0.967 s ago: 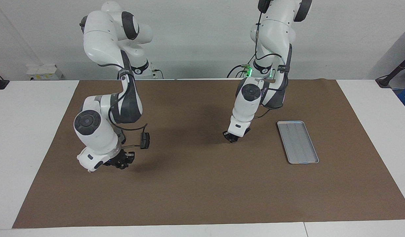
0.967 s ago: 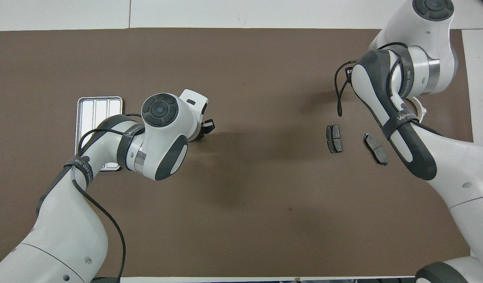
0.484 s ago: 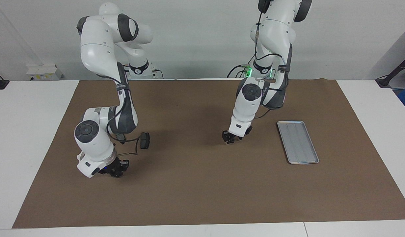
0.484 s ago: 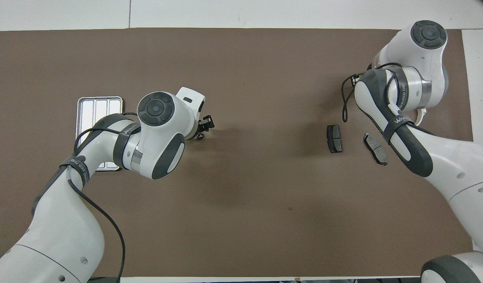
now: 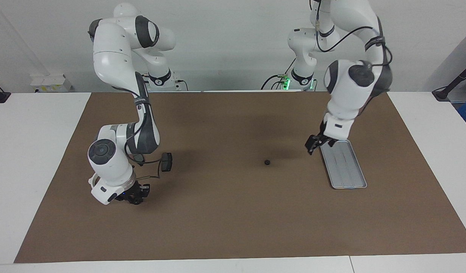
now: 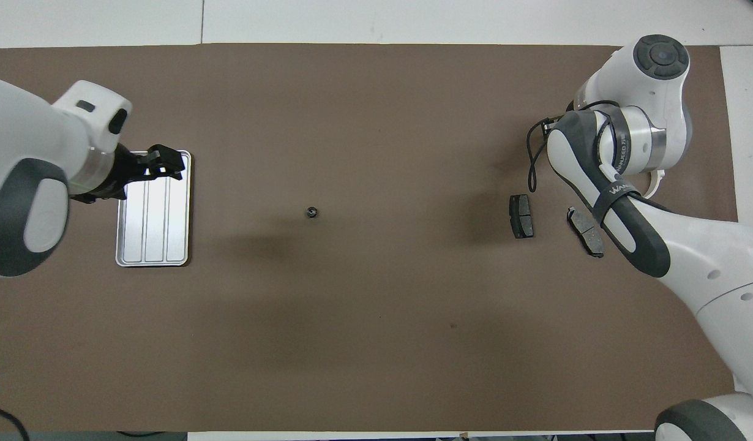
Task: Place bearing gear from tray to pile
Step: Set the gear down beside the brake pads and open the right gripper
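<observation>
The bearing gear [image 5: 267, 162] [image 6: 311, 212], small, dark and round, lies alone on the brown mat between the tray and the pile. The silver grooved tray [image 5: 344, 167] [image 6: 153, 226] holds nothing. My left gripper [image 5: 318, 144] [image 6: 171, 165] hangs open and empty over the tray's end farther from the robots. The pile is two dark brake pads [image 6: 521, 215] [image 6: 585, 231] and a white half-ring bracket [image 6: 657, 179], mostly hidden under my right arm. My right gripper [image 5: 136, 196] is low over the mat at the pile, hidden by its wrist in the overhead view.
One brake pad [image 5: 166, 162] shows beside the right arm's cable in the facing view. The brown mat [image 5: 233, 220] covers most of the white table. The right arm's elbow and wrist stand over the pile.
The left gripper opened and left the gear on the mat, then rose and swung back over the tray. The right gripper shifted slightly at the pile.
</observation>
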Tool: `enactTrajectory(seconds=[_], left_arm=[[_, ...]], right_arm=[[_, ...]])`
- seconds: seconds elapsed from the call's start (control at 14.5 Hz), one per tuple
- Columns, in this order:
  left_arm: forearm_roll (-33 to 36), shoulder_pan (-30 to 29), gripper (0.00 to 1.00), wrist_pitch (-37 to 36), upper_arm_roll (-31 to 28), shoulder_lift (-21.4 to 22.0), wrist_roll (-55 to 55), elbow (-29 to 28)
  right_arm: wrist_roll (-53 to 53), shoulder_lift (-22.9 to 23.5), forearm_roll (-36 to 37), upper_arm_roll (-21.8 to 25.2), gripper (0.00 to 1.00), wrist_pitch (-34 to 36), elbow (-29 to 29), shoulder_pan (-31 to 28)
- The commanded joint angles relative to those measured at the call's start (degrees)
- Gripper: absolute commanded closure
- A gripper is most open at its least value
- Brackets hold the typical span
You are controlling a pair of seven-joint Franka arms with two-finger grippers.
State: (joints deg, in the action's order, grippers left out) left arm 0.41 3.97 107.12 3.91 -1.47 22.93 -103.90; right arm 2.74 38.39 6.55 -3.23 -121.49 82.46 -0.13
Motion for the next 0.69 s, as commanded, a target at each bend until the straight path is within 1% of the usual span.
enactTrajectory(seconds=[0.0,0.14,0.28,0.35,0.41,0.48,0.55,0.62], left_arm=[[0.1,-2.0,0.0,-6.6,0.5,2.7,-3.7,3.2],[0.2,-2.5,0.0,-9.6,-0.4,2.8,-6.1,5.2],[0.2,-2.4,0.0,-11.2,-2.3,1.2,-8.7,5.7],[0.1,-2.0,0.0,-13.0,-3.0,-0.4,-10.2,8.4],[-0.1,-1.9,0.0,-14.4,-3.1,-1.0,-10.6,10.5],[-0.2,-1.9,0.0,-15.0,-3.2,-1.1,-10.8,10.7],[-0.2,-1.7,0.0,-14.1,-3.6,-1.1,-11.4,10.5],[-0.2,-1.4,0.0,-14.6,-3.8,-1.7,-12.8,10.9]], right_arm=[[-6.8,-4.9,0.5,-0.3,0.0,8.1,-0.4,4.9],[-19.1,-7.6,-0.3,-0.5,0.0,13.3,-1.5,10.9],[-33.7,-7.9,-2.4,-0.9,0.0,15.9,-4.2,18.2],[-39.6,-7.9,-4.3,-0.9,0.0,15.5,-4.8,21.0],[-45.3,-7.8,-5.0,-0.9,0.0,14.9,-4.9,24.1],[-50.7,-7.5,-4.5,-0.9,0.0,14.7,-4.9,27.1],[-54.9,-6.9,-4.4,-0.8,0.0,13.6,-4.9,30.2],[-58.3,-5.5,-4.0,-0.8,0.0,11.6,-4.9,32.4]])
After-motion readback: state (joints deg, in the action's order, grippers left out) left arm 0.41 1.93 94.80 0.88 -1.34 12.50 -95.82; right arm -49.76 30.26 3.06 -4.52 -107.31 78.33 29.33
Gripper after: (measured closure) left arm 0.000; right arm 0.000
